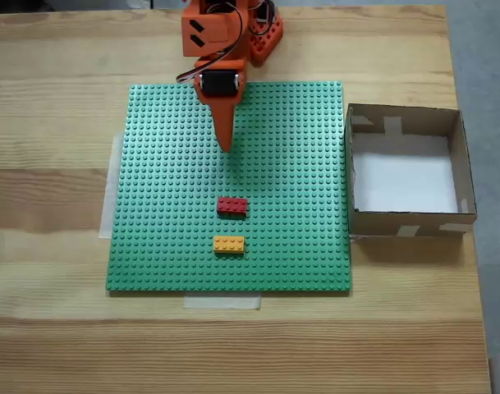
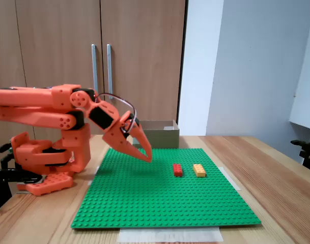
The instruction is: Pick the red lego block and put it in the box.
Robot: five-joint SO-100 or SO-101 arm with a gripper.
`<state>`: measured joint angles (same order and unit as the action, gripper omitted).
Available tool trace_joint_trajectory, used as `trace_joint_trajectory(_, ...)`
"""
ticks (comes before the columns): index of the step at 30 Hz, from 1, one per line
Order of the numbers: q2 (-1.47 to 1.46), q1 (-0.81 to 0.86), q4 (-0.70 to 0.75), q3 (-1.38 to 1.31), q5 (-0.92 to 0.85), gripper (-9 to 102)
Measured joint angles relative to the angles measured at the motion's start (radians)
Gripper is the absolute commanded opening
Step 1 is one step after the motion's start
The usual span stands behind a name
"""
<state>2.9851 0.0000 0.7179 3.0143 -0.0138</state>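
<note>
The red lego block (image 1: 232,206) lies flat on the green studded baseplate (image 1: 159,246), a little below its middle; the side-on fixed view has it (image 2: 178,170) right of the arm. My orange gripper (image 1: 227,146) hangs above the plate, well short of the block, pointing towards it. Its fingers meet at the tip (image 2: 147,156), shut and holding nothing. The box (image 1: 410,222), brown cardboard with a white floor, stands just off the plate's right edge in the top-down fixed view and sits behind the gripper (image 2: 165,136) in the side-on one.
A yellow-orange brick (image 1: 228,244) lies just past the red one, nearer the plate's front edge (image 2: 199,170). The arm's orange base (image 2: 48,157) stands at the plate's back edge. Bare wooden table (image 1: 52,197) surrounds the plate.
</note>
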Motion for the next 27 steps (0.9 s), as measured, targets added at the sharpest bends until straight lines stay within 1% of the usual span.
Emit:
trace_joint_trajectory(9,-0.265,-0.017,0.063,-0.250,0.018,-1)
trace_joint_trajectory(12,-0.368,-0.015,0.087,-0.341,0.018,1)
trace_joint_trajectory(13,-0.402,-0.015,0.097,-0.370,0.018,2)
trace_joint_trajectory(14,-0.483,-0.015,0.112,-0.439,0.011,6)
trace_joint_trajectory(17,-0.557,-0.015,0.140,-0.506,-0.006,11)
trace_joint_trajectory(24,-0.775,-0.020,0.198,-0.661,-0.031,26)
trace_joint_trajectory(27,-0.854,-0.020,0.219,-0.719,-0.031,26)
